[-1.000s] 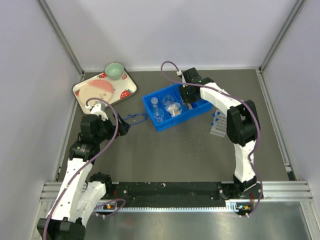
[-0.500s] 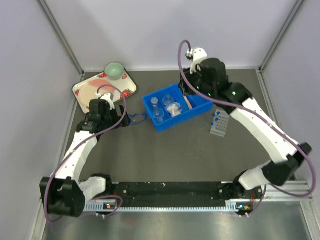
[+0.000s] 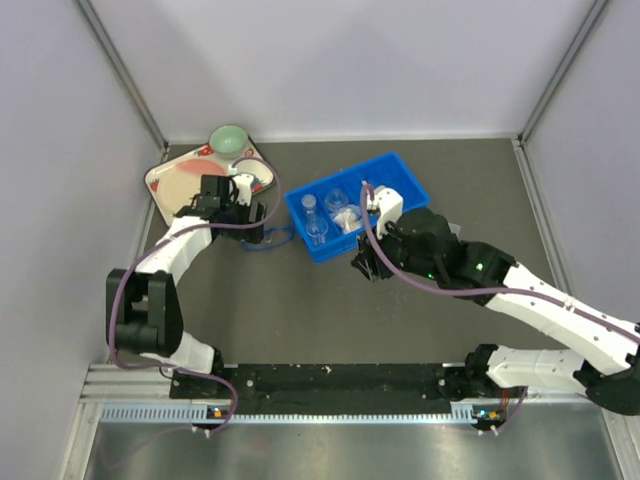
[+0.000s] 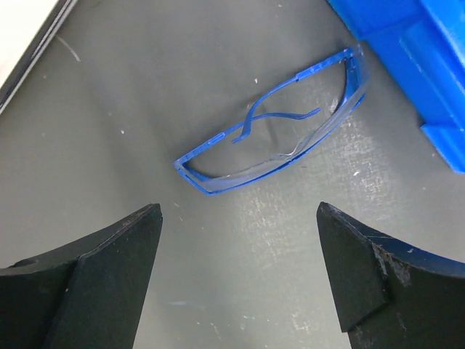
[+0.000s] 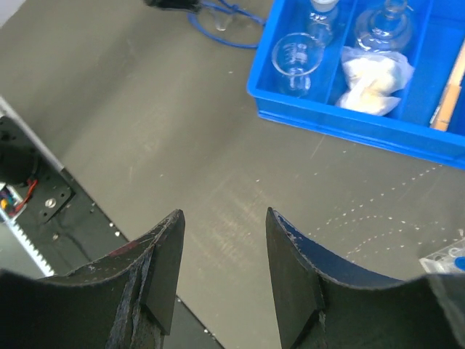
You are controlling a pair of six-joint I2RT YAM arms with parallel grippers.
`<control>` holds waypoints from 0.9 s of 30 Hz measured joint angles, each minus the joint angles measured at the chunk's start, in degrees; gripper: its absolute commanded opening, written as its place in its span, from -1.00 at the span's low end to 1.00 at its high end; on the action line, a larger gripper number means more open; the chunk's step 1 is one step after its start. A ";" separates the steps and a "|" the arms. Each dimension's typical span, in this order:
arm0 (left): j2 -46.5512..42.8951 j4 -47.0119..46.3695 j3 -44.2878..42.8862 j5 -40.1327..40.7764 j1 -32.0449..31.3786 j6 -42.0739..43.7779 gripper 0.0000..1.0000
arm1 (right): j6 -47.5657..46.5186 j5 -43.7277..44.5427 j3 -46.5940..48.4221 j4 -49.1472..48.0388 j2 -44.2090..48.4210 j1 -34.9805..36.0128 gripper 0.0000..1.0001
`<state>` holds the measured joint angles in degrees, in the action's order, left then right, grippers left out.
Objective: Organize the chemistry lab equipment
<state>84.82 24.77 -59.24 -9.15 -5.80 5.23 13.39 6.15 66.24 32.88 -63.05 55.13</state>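
The left gripper (image 4: 237, 218) gapes empty over the blue glasses (image 4: 247, 173). The right gripper (image 5: 224, 218), also released, hovers near the bin (image 5: 349, 125).

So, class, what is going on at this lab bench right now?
Two robot arms are tidying lab gear. The left arm holds its jaws open above the blue safety glasses, which lie on the table beside the blue bin; nothing is gripped yet. The right arm has its jaws open and empty over the table in front of the bin, which holds glass flasks, a white wad and a wooden stick.
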 measured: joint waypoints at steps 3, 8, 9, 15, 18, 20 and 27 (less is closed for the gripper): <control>2.67 -1.16 0.00 -0.02 -0.74 3.15 0.86 | 0.92 -0.11 -2.56 -0.04 4.02 2.34 -0.02; 4.17 -2.69 -0.72 0.44 -2.47 7.26 0.84 | 2.05 -0.35 -5.05 -0.50 9.79 3.37 -0.02; 4.83 -2.97 -1.11 0.90 -2.91 8.15 0.85 | 2.23 -0.35 -5.53 -0.52 10.51 3.37 -0.02; 9.55 -3.93 -2.56 2.47 -4.59 11.10 0.84 | 2.32 -0.17 -8.24 -0.20 13.44 3.39 -0.02; 11.82 -3.76 -2.58 3.26 -5.27 12.07 0.84 | 2.34 0.04 -9.60 0.24 15.15 3.41 -0.02; 12.61 -3.69 -2.58 3.61 -5.55 12.50 0.81 | 2.32 0.15 -10.01 0.59 16.17 3.43 -0.02; 12.85 -3.26 -2.58 4.35 -6.51 12.46 0.68 | 2.32 0.31 -10.34 1.09 17.44 3.50 -0.02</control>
<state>97.67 21.52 -61.82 -4.80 -12.32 17.69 15.70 6.46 55.90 33.98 -45.60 58.63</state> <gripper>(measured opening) 0.872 0.490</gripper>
